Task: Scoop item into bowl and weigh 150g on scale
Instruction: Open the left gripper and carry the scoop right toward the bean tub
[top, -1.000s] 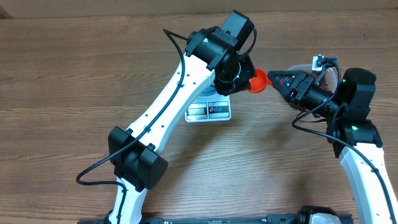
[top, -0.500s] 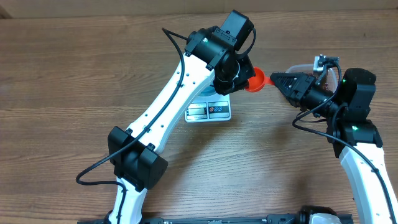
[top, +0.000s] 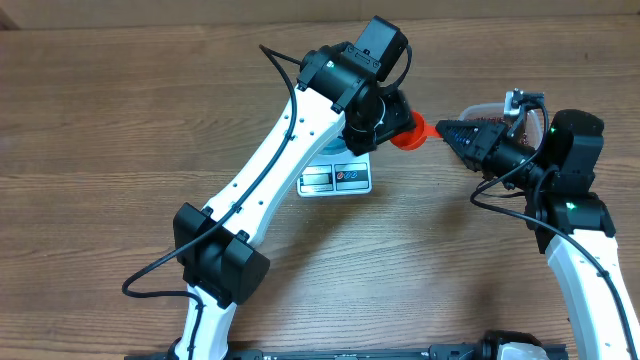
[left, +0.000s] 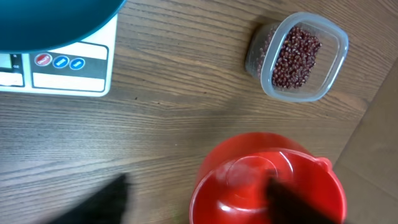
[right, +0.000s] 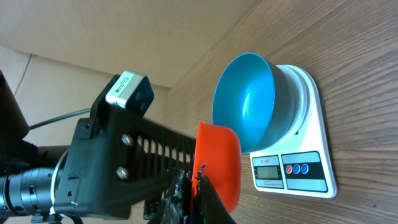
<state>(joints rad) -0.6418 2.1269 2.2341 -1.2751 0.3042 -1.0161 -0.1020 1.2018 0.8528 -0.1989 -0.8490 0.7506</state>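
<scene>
While the right claw (right: 194, 179) is clenched on the thin handle of the smooth red plastic scoop (right: 219, 163), the left claw (left: 198, 186) stands released, its dark, blurred fingers spread wide apart over that same scoop. Beyond the scoop, the round, deep, glossy blue bowl (right: 245, 102) sits on the flat white rectangular scale (right: 311, 180). Farther across the wood-grain worktop (left: 174, 93), the small maroon beans (left: 295, 56) lie heaped in a clear rounded-rectangular plastic tub (left: 336, 46).
</scene>
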